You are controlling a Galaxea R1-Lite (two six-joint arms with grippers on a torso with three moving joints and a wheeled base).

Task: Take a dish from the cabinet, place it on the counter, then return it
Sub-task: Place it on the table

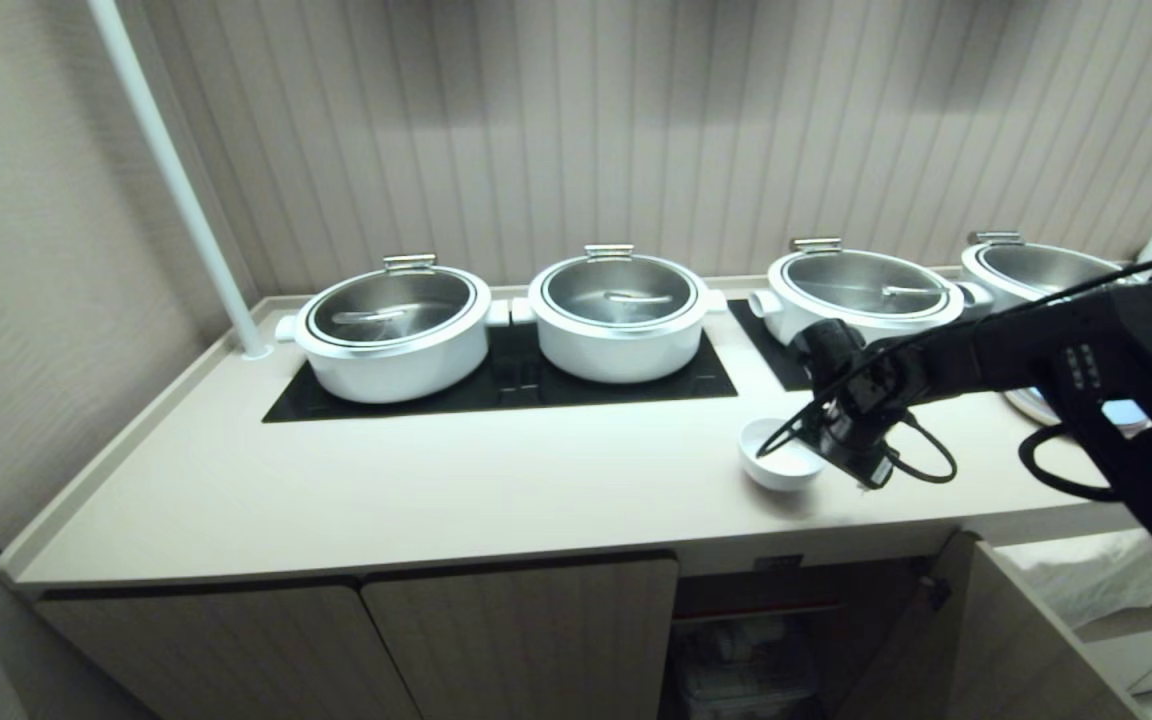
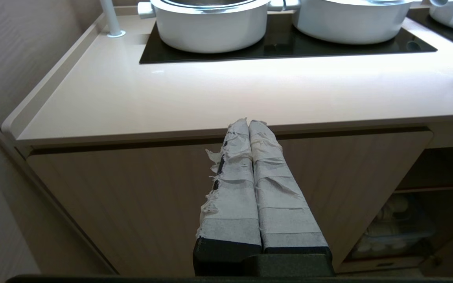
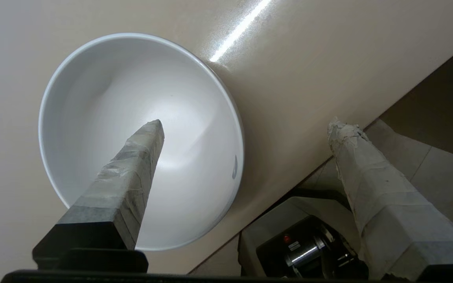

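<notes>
The dish [image 1: 774, 463], a small plain white bowl, stands upright on the counter [image 1: 436, 480] near its front edge, right of the middle. My right gripper [image 1: 818, 452] hangs just above it, open. In the right wrist view one taped finger [image 3: 132, 173] is over the inside of the dish [image 3: 112, 98] and the other finger [image 3: 372, 177] is outside its rim, past the counter edge; neither touches it. My left gripper [image 2: 248, 123] is shut and empty, parked in front of a closed cabinet door [image 2: 132, 196]. The cabinet [image 1: 526, 640] has its right door [image 1: 996, 640] swung open.
Several large white lidded pots [image 1: 391, 335] sit on black cooktop panels [image 1: 506, 385] behind the dish. A white pole [image 1: 186, 190] rises at the counter's back left. Stacked dishware shows dimly in the open compartment [image 1: 751, 655]. My base [image 3: 309, 247] is below the counter edge.
</notes>
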